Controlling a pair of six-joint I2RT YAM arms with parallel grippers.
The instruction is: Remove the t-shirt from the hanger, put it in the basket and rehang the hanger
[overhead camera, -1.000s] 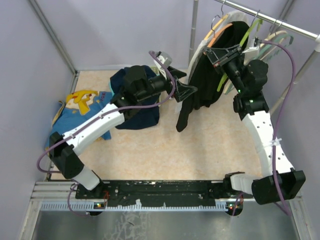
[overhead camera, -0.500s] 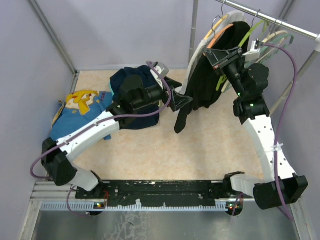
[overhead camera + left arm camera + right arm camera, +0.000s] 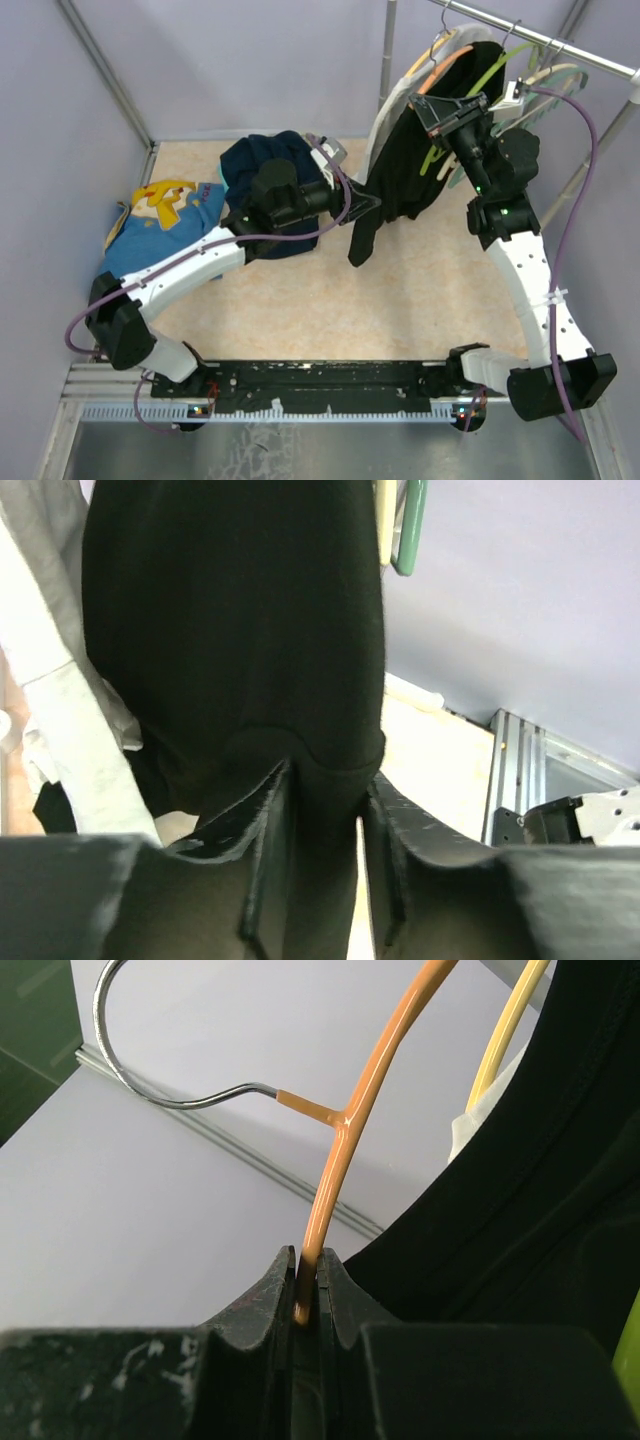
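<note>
The black t-shirt point(image 3: 410, 160) hangs on an orange hanger point(image 3: 447, 68) at the back right rail. My left gripper point(image 3: 372, 205) reaches in from the left at the shirt's lower edge. In the left wrist view its fingers are closing on a fold of the t-shirt point(image 3: 240, 630), and the left gripper point(image 3: 325, 775) shows only a sliver of light beside one finger. My right gripper point(image 3: 432, 105) is up at the shirt's shoulder. The right wrist view shows the right gripper point(image 3: 308, 1255) shut on the hanger point(image 3: 335, 1170) wire, with the t-shirt point(image 3: 540, 1180) to its right.
A white garment point(image 3: 388, 120) hangs just left of the black one, and a green hanger point(image 3: 490, 70) and others hang on the metal rail point(image 3: 560, 45). A navy garment heap point(image 3: 265, 165) and a blue cartoon shirt point(image 3: 165, 215) lie on the table's left.
My left gripper has moved down at the shirt's lower edge and its fingers are closing on the fabric. The right gripper stays shut on the hanger, barely moved.
</note>
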